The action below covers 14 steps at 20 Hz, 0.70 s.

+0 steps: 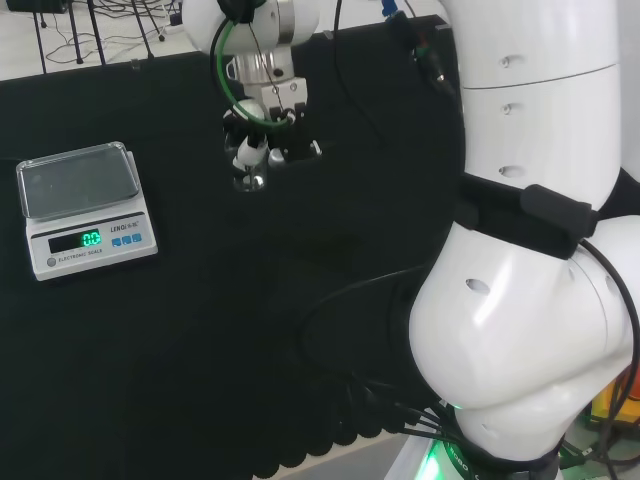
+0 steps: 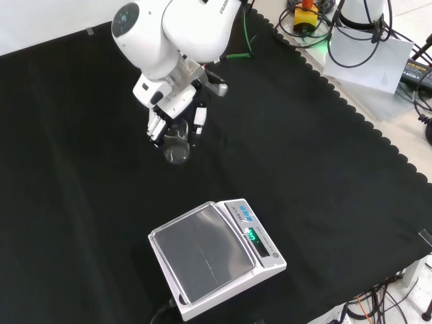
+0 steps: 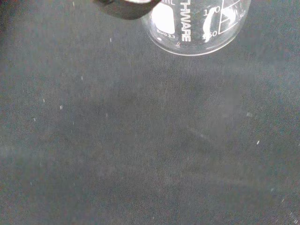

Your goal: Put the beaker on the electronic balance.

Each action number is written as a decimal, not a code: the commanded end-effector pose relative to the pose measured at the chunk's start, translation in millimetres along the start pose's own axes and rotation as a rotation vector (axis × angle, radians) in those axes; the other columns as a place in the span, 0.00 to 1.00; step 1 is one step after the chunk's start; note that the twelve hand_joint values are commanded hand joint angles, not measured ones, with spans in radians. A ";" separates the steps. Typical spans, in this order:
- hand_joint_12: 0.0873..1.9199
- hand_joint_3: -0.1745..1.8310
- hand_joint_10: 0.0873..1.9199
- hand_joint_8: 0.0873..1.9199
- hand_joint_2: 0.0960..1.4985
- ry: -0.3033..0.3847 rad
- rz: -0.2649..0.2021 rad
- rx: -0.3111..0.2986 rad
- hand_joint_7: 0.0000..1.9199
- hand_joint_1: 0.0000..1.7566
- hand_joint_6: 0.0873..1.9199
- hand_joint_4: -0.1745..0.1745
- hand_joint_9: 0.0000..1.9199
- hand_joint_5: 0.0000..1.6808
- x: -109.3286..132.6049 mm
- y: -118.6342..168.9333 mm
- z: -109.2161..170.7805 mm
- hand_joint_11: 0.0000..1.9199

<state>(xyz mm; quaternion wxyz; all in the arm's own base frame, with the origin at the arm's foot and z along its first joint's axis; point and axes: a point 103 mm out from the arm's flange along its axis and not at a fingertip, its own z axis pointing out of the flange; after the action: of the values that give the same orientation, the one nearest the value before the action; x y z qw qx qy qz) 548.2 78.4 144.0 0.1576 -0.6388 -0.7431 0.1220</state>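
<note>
Beaker [image 2: 177,143] in hand, balance waiting

Fingers of the hand [image 2: 174,116] curled round the clear glass beaker, upper left of the front view, seemingly off the black cloth [image 2: 81,169]; electronic balance [image 2: 214,256] well apart toward lower centre, pan bare, so carry that way

Arm reaches out, hand [image 2: 174,118] pointing down, fingers curled
</note>
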 end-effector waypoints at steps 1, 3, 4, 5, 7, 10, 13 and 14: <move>0.62 0.00 0.68 0.76 0.78 -0.014 0.001 -0.020 0.29 0.69 0.79 0.30 0.42 0.27 -3.2 -9.9 -18.4 0.45; 0.62 0.00 0.68 0.76 0.78 -0.014 -0.002 -0.020 0.29 0.69 0.79 0.30 0.42 0.27 -3.1 -10.8 -18.6 0.45; 0.62 0.00 0.68 0.76 0.78 -0.015 -0.005 -0.020 0.29 0.69 0.79 0.30 0.42 0.28 -3.0 -11.1 -19.0 0.45; 0.62 0.00 0.68 0.76 0.78 -0.018 -0.011 -0.020 0.29 0.69 0.79 0.30 0.42 0.28 -3.1 -11.1 -20.0 0.45; 0.62 0.00 0.68 0.76 0.78 -0.029 -0.023 -0.019 0.29 0.69 0.79 0.30 0.42 0.28 -2.3 -10.1 -23.2 0.45; 0.62 0.00 0.68 0.76 0.78 -0.041 -0.033 -0.026 0.29 0.69 0.79 0.29 0.42 0.28 6.2 -7.2 -31.1 0.45; 0.62 0.00 0.68 0.76 0.78 -0.033 -0.038 -0.047 0.29 0.69 0.79 0.29 0.42 0.28 25.5 -3.1 -45.0 0.45; 0.62 0.00 0.68 0.76 0.78 -0.041 -0.046 -0.050 0.29 0.69 0.79 0.29 0.42 0.28 35.0 -0.9 -50.2 0.45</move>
<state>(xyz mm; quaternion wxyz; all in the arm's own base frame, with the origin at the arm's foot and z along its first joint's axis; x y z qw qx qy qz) 555.0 84.5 177.4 0.1351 -0.6285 -0.7567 0.1188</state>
